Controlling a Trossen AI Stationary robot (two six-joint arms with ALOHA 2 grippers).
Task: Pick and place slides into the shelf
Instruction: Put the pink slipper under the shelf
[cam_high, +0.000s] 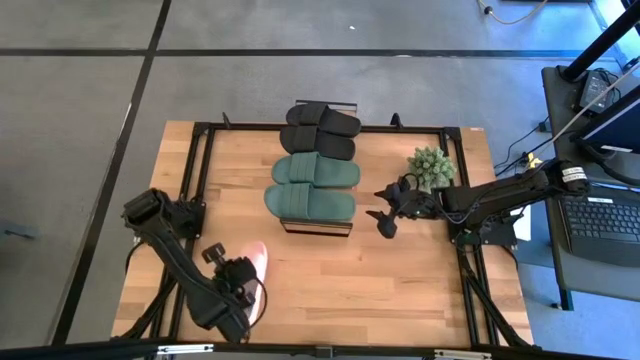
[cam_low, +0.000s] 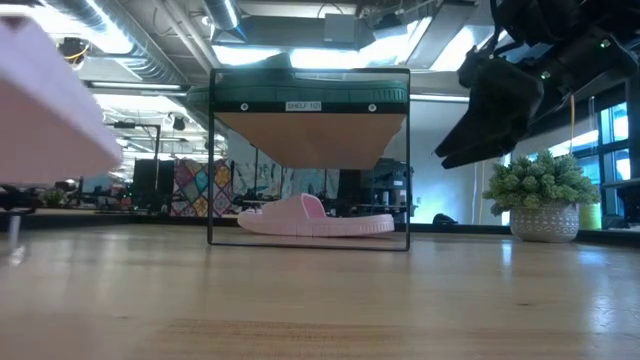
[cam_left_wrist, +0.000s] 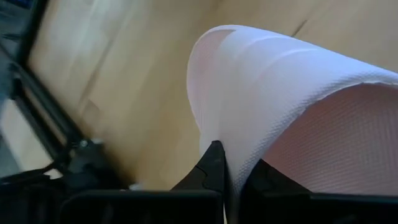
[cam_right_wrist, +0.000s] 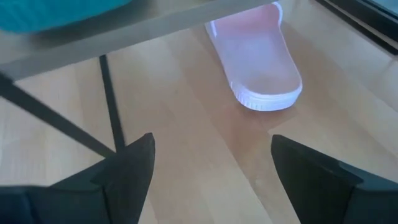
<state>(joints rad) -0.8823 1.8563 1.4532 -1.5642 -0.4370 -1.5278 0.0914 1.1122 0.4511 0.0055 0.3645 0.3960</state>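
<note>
Near the front left of the counter (cam_high: 330, 270), the left hand (cam_high: 243, 285) is clenched on a pale pink slide (cam_high: 259, 268), gripping its edge and holding it clear of the wood; the left wrist view shows the fingertips (cam_left_wrist: 211, 163) pinching the slide's thin rim. In the middle stands the shelf (cam_high: 318, 226), its top board carrying the dark green pair (cam_high: 312, 186) at the near end and the black pair (cam_high: 320, 130) at the far end. The second pale pink slide (cam_low: 315, 217) lies on the counter under the shelf's top board, inside the black frame. To the right, the right hand (cam_high: 383, 208) hovers released just beside the shelf, fingers spread apart. Behind it sits a potted plant (cam_high: 431, 166).
</note>
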